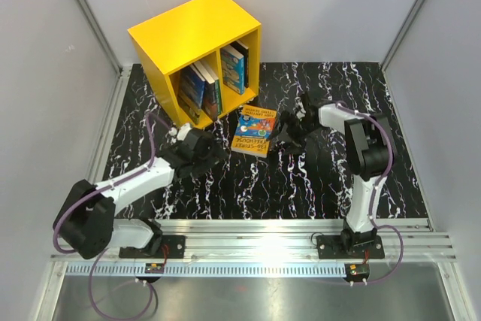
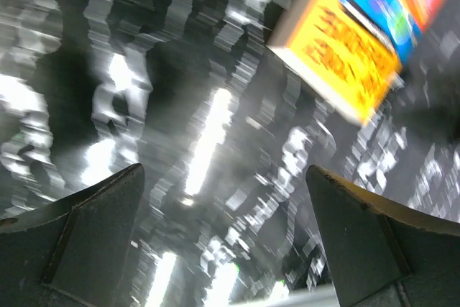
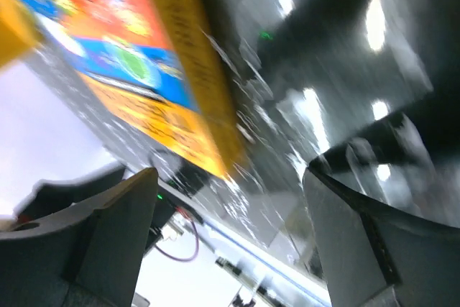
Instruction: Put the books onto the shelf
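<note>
Shelf (image 1: pixel 188 31): bright yellow, 2 compartments, books (image 1: pixel 234 67) upright in both.
Loose book (image 1: pixel 253 131): we see orange-yellow cover, blue art, lying flat.
L gripper (image 2: pixel 224 169): fingers wide.
R gripper (image 3: pixel 230 172): fingers wide, beside loose book.

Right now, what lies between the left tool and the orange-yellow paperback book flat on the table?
Only bare black marbled tabletop separates the left tool from the orange-yellow paperback book; the left wrist view shows it.
</note>
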Available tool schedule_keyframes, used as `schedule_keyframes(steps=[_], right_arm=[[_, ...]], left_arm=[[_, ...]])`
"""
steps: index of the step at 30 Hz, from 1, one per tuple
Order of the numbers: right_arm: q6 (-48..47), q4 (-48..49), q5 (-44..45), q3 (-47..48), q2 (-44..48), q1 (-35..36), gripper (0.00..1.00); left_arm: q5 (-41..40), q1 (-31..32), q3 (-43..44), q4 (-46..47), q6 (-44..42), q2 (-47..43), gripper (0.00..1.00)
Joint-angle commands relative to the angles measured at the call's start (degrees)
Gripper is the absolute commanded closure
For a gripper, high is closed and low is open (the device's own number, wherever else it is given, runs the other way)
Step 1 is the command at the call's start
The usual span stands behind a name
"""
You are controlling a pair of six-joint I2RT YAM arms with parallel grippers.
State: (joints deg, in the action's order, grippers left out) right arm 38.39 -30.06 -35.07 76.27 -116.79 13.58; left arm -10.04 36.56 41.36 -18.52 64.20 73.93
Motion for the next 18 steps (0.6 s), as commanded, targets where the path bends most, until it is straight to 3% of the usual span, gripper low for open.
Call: schedule_keyframes(steps=[1, 5, 8, 12, 18], right_arm=[[-0.1, -1.7, 5.6, -3.3, 8.0, -1.5, 0.10], [-0.9, -3.6, 9.2, -2.2, 10.4, -1.5, 0.09], [-1.6, -3.9, 10.3, 0.2, 9.0, -1.5, 0.09], [-0.5, -1.1, 8.0, 3.3, 4.5, -1.5, 0.08], [0.9, -0.1, 4.7, 10.4, -3.0, -1.5, 0.08]], left_arm=[[1.3, -3.5, -1.6, 8.6, 0.1, 1.3, 0.01], [0.2, -6.2, 2.7, 10.7, -7.5, 7.9, 0.01], [-1.0, -7.4, 11.3, 10.0, -13.4, 13.8, 0.01], [-2.7, -8.9, 23.4, 9.6, -18.5, 21.1, 0.01], [2.6, -10.4, 32.9, 10.9, -22.8, 31.3, 0.01]])
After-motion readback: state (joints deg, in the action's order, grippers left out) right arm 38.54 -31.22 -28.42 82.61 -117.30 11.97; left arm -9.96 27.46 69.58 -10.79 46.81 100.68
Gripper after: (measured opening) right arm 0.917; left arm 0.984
